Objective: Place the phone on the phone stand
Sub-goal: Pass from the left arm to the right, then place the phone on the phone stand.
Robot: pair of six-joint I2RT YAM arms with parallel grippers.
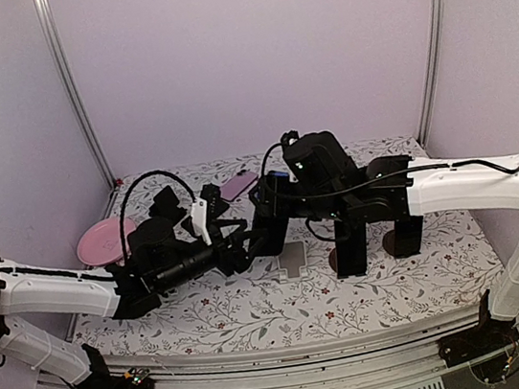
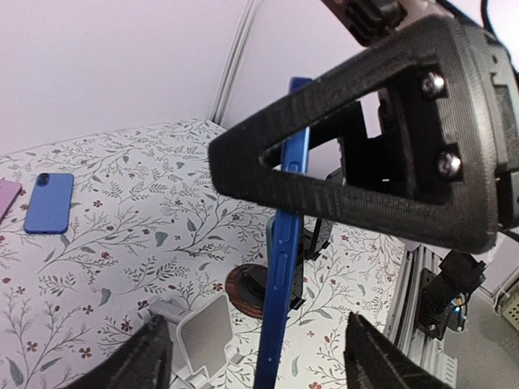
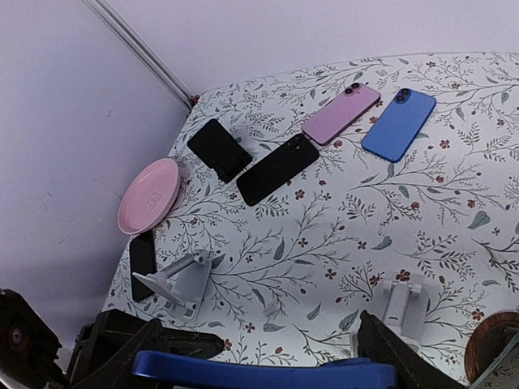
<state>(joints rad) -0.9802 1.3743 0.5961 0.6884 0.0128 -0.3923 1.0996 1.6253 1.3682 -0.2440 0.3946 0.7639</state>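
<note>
A blue phone (image 2: pixel 285 243) stands on edge in the air between the two grippers. My right gripper (image 3: pixel 253 361) is shut on it, and the phone's edge (image 3: pixel 259 374) spans from one finger to the other. My left gripper (image 2: pixel 261 361) is open, with a gap between each finger and the phone. Both grippers meet over the middle of the table, the left (image 1: pixel 238 246) beside the right (image 1: pixel 266 227). A white phone stand (image 1: pixel 293 259) sits on the cloth just below them, also visible as the stand (image 2: pixel 199 336) under the phone and the stand (image 3: pixel 403 312).
A second grey stand (image 3: pixel 174 284) and a pink plate (image 3: pixel 150 194) lie at the left. A pink phone (image 3: pixel 340 113), another blue phone (image 3: pixel 399 124) and a black phone (image 3: pixel 278 168) lie at the back. Black holders on round wooden bases (image 1: pixel 401 237) stand right of the white stand.
</note>
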